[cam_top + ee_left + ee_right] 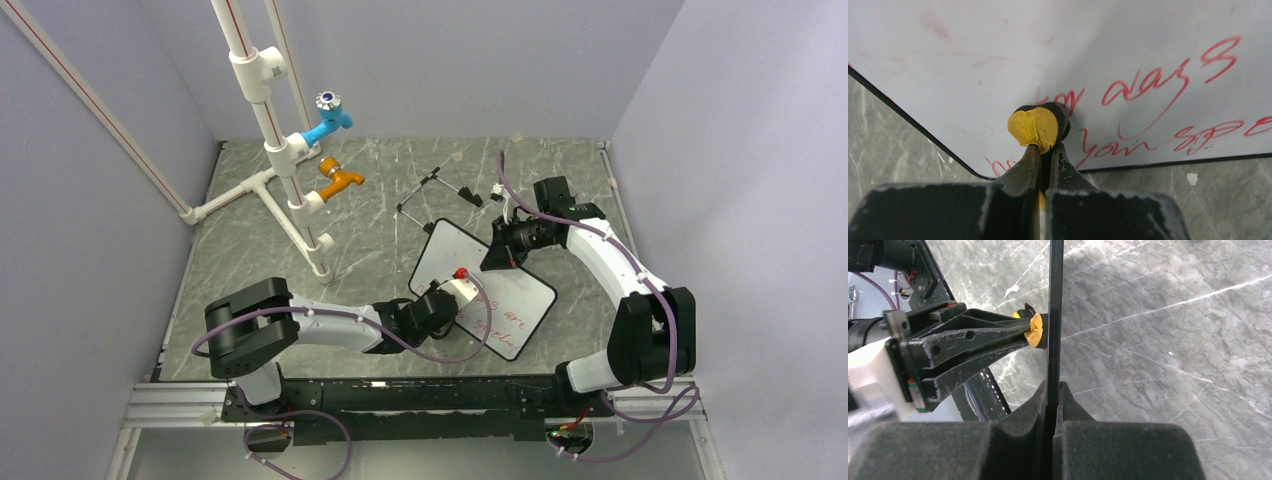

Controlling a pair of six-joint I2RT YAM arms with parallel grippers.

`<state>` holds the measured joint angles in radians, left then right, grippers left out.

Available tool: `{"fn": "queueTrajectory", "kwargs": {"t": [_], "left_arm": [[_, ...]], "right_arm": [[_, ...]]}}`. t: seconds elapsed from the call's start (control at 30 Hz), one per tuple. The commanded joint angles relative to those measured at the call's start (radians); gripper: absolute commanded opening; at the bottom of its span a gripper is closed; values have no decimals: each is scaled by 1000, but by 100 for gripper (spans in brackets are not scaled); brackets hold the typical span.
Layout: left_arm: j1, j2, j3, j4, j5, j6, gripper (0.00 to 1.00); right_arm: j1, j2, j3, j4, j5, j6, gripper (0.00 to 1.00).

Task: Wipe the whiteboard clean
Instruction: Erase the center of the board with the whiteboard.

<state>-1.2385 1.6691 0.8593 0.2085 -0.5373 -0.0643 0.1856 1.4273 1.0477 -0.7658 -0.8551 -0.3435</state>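
The whiteboard, white with a thin black frame, is held tilted above the table. Red handwriting covers its lower right part; the upper left part is wiped, with faint pink smears. My right gripper is shut on the board's far edge, and in the right wrist view the board runs edge-on out of that gripper. My left gripper is shut on a yellow-black eraser, which presses against the board's face near its lower left corner. The eraser also shows in the right wrist view, touching the board.
A white pipe frame with a blue tap and an orange tap stands at the back left. A black wire easel lies on the grey marble table behind the board. Grey walls close in the sides.
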Motion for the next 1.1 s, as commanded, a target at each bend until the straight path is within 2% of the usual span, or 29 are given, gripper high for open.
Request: {"fn": "queueTrajectory", "kwargs": {"t": [0.0,0.37,0.67,1.07], "left_arm": [[15,-27,108,159,17,86,0],[25,-55,61,150,34,72,0],[26,3,-110,167,68,-84,0],[-9,64,-134,115,121,-127,0]], "right_arm": [[38,4,-12,17,-44,-146,0],[38,6,-14,16,-42,-146,0],[38,9,-12,16,-44,-146,0],[39,16,-13,16,-44,-147,0]]}}
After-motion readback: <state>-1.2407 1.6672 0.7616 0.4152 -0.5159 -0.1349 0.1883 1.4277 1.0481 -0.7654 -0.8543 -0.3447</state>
